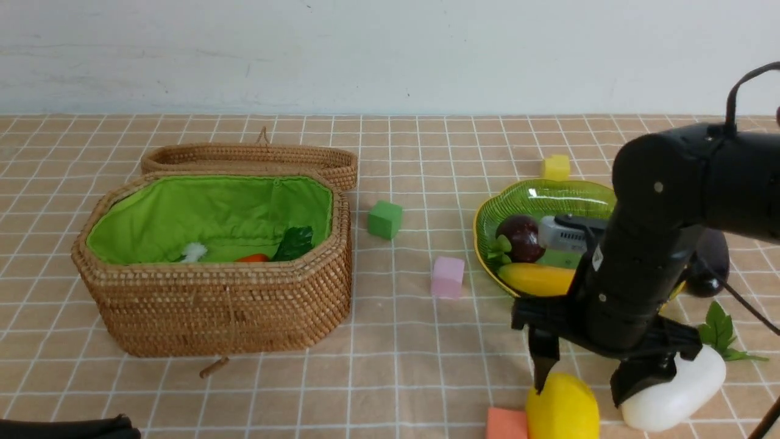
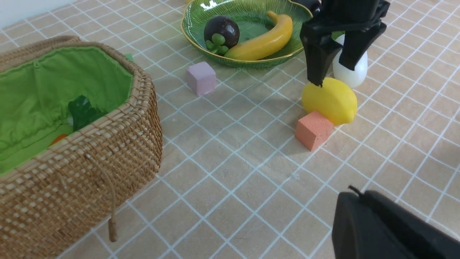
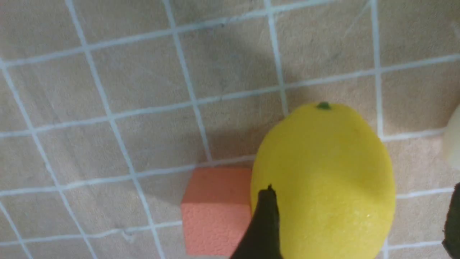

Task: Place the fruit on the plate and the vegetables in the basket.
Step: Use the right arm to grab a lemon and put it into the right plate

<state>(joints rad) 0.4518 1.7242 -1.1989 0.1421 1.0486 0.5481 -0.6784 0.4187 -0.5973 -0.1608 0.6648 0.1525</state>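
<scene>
Tablecloth gridded tan, lemon, pale wall

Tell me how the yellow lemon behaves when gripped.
The oval yellow toy lemon looks smooth and rounded, so it may slip from the open right tool. It probably rolls easily, though the orange foam cube touching it could block one side.

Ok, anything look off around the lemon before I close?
Yes: the open right tool looks off-centre, with one finger on top of the lemon and the other by the radish. An orange cube also sits against the lemon.
</scene>
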